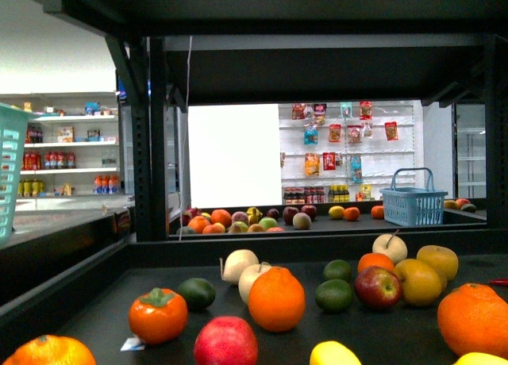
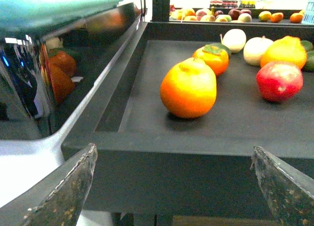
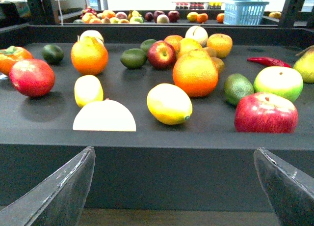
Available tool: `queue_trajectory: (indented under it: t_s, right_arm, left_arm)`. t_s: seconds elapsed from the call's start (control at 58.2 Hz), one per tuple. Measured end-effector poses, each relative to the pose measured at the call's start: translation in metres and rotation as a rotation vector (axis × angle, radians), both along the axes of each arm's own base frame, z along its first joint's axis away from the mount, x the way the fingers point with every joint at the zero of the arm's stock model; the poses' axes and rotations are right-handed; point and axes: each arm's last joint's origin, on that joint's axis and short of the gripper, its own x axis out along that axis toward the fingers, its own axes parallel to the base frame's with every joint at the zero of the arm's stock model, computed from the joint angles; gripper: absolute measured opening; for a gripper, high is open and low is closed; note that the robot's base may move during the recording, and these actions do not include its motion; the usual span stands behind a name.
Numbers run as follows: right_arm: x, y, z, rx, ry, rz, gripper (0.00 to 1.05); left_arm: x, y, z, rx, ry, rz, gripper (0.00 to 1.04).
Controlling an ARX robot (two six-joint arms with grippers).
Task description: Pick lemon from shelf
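The lemon [image 3: 169,103], a smooth pale-yellow oval, lies near the front of the shelf tray [image 3: 147,69] in the right wrist view. A second, smaller yellow oval fruit [image 3: 88,90] lies beside it. In the front view the two show cut off at the lower edge, lemon [image 1: 480,359] and smaller one [image 1: 333,354]. My right gripper [image 3: 174,150] is open, low in front of the shelf's black lip [image 3: 171,172], short of the lemon. My left gripper [image 2: 173,148] is open too, before the lip [image 2: 196,172] at the tray's left end, facing an orange [image 2: 189,87]. Neither gripper shows in the front view.
Oranges, apples, limes, a persimmon [image 1: 157,315] and a red chilli [image 3: 267,62] crowd the tray. A pale round fruit [image 3: 104,116] lies behind the lip. A red apple [image 3: 265,113] sits right of the lemon. An upper tier [image 1: 317,63] hangs overhead. A teal basket [image 1: 8,170] is at the left.
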Motion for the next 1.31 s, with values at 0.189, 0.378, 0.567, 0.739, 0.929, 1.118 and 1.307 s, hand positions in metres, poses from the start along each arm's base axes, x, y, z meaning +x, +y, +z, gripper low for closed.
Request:
queue_trajectory:
  t_s: [0.189, 0.378, 0.567, 0.739, 0.929, 1.118, 1.307]
  right_arm:
    - [0.0000, 0.0000, 0.0000, 0.000, 0.000, 0.000, 0.97]
    - [0.0000, 0.0000, 0.0000, 0.000, 0.000, 0.000, 0.97]
    - [0.0000, 0.0000, 0.0000, 0.000, 0.000, 0.000, 0.97]
    - [0.0000, 0.0000, 0.0000, 0.003, 0.000, 0.000, 0.97]
    - [0.0000, 0.0000, 0.0000, 0.003, 0.000, 0.000, 0.97]
    - [0.0000, 0.0000, 0.0000, 0.003, 0.000, 0.000, 0.97]
    - [0.0000, 0.0000, 0.0000, 0.003, 0.000, 0.000, 0.97]
  left_arm:
    - [0.0000, 0.0000, 0.0000, 0.000, 0.000, 0.000, 0.97]
    - [0.0000, 0.0000, 0.0000, 0.000, 0.000, 0.001, 0.97]
    - [0.0000, 0.0000, 0.0000, 0.000, 0.000, 0.001, 0.97]
    - [0.0000, 0.0000, 0.0000, 0.000, 0.000, 0.000, 0.97]
    - [0.0000, 0.0000, 0.0000, 0.000, 0.000, 0.000, 0.97]
    - [0.0000, 0.0000, 0.0000, 0.000, 0.000, 0.000, 0.97]
    - [0.0094, 0.0032, 0.0022, -0.321, 0.198, 0.038, 0.97]
